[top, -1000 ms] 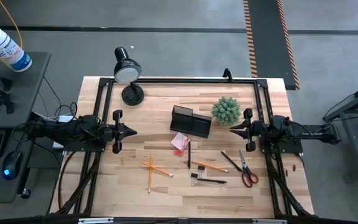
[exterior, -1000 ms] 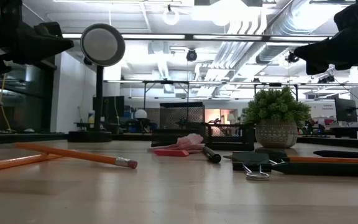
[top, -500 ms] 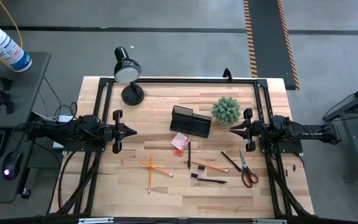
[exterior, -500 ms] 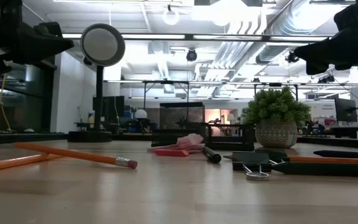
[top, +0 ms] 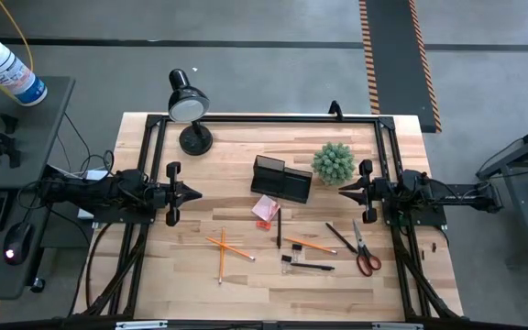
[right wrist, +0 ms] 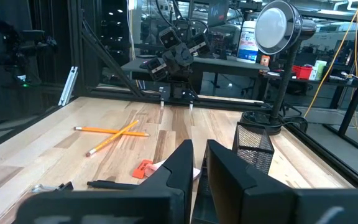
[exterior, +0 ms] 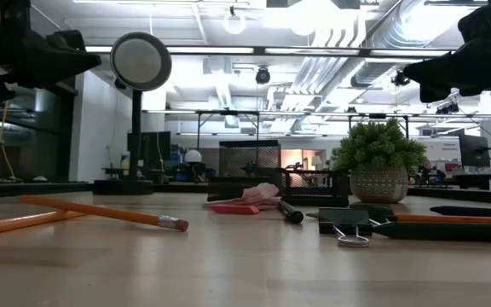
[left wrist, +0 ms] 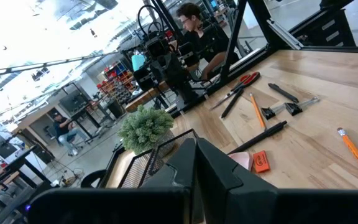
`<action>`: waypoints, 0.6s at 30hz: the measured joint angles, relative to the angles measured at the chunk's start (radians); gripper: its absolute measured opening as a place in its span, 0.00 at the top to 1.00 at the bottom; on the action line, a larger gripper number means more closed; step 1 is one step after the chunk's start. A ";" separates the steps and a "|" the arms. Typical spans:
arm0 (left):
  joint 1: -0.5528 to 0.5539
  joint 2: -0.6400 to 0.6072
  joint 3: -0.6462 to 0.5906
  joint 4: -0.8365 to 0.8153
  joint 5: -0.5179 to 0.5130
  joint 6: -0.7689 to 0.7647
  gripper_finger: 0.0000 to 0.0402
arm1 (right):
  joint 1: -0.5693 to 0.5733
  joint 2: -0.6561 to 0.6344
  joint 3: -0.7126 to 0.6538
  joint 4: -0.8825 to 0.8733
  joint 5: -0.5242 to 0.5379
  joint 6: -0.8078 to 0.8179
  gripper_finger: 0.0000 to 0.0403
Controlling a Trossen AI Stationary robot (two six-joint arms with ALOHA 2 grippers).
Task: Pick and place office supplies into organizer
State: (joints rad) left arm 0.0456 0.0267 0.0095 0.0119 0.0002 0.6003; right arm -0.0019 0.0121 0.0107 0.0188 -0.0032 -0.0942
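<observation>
The left gripper (top: 193,192) hovers at the left side of the table (top: 200,284), its fingers closed and holding nothing. The right gripper (top: 343,190) hovers at the right side, with only a thin gap between its fingers, also holding nothing. The organizer (top: 281,179) stands between them, near the plant (top: 334,162). The pad (top: 264,209) lies just in front of it. Pencils (top: 225,247), pens (top: 279,227), clips (top: 288,259) and scissors (top: 362,247) lie loose on the table, nearer the front edge.
</observation>
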 joint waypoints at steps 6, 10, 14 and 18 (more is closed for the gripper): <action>0.000 0.000 0.000 0.000 0.000 0.000 0.99 | 0.000 0.000 0.000 0.000 0.000 0.000 0.91; 0.000 0.000 0.000 0.000 0.000 0.000 0.99 | 0.000 0.000 0.000 0.000 0.000 0.000 0.91; 0.000 0.000 0.000 0.000 0.000 0.000 0.99 | 0.000 0.000 0.000 0.000 0.000 0.000 0.91; 0.000 0.000 0.000 0.000 0.000 0.000 0.99 | 0.000 0.000 0.000 0.000 0.000 0.000 0.91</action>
State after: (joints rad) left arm 0.0456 0.0269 0.0097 0.0120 -0.0002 0.6003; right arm -0.0019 0.0121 0.0106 0.0185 -0.0035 -0.0943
